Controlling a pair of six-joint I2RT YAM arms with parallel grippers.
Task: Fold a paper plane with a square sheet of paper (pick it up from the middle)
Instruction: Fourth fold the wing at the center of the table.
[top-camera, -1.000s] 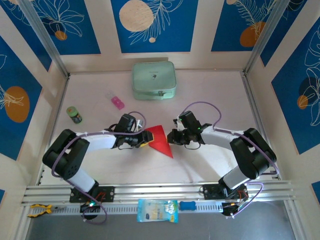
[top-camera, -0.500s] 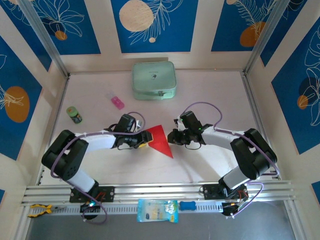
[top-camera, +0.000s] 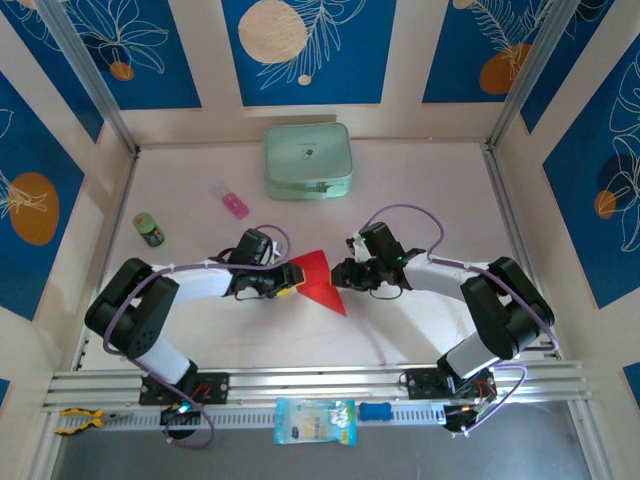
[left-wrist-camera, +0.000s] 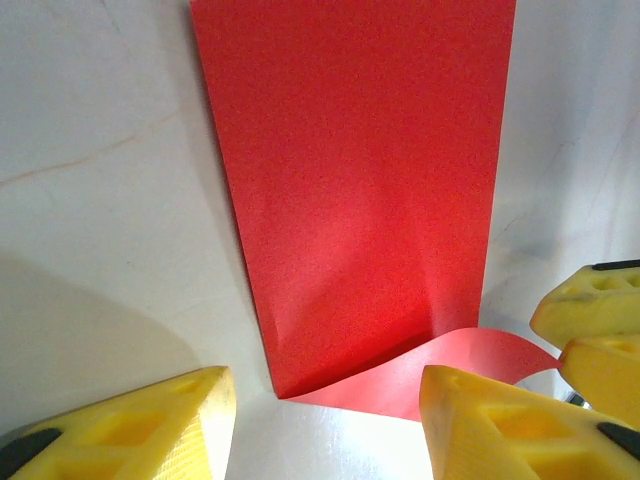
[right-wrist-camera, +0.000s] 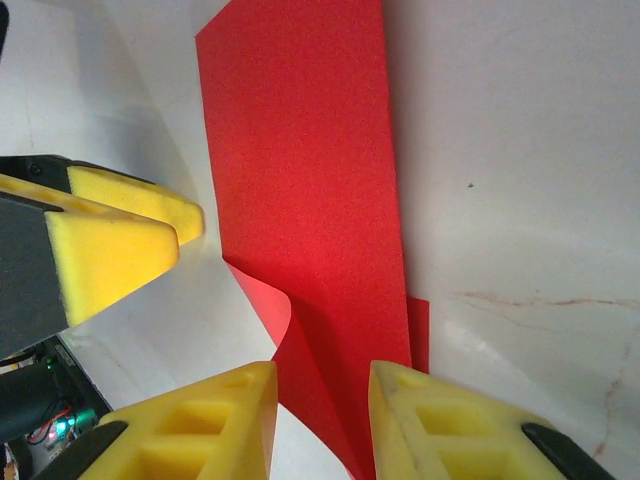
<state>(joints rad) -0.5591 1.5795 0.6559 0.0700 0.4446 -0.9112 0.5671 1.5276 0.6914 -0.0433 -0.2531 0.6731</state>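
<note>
two hands parted, gripping nothing, left hand (left-wrist-camera: 325, 400) and right hand (right-wrist-camera: 322, 400) flanking the folded paper (top-camera: 318, 278) on the surface (top-camera: 420, 180); risk of curled flap (left-wrist-camera: 400, 385) springing open, or paper skidding under a careless nudge.

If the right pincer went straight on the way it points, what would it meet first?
Probably the square sheet of paper, directly ahead of the right pincer; the left pincer sits aside.

I can read no writing: the mark on the green case (top-camera: 308, 160), the can (top-camera: 150, 230) label and the packet (top-camera: 314, 421) print are too small.
</note>
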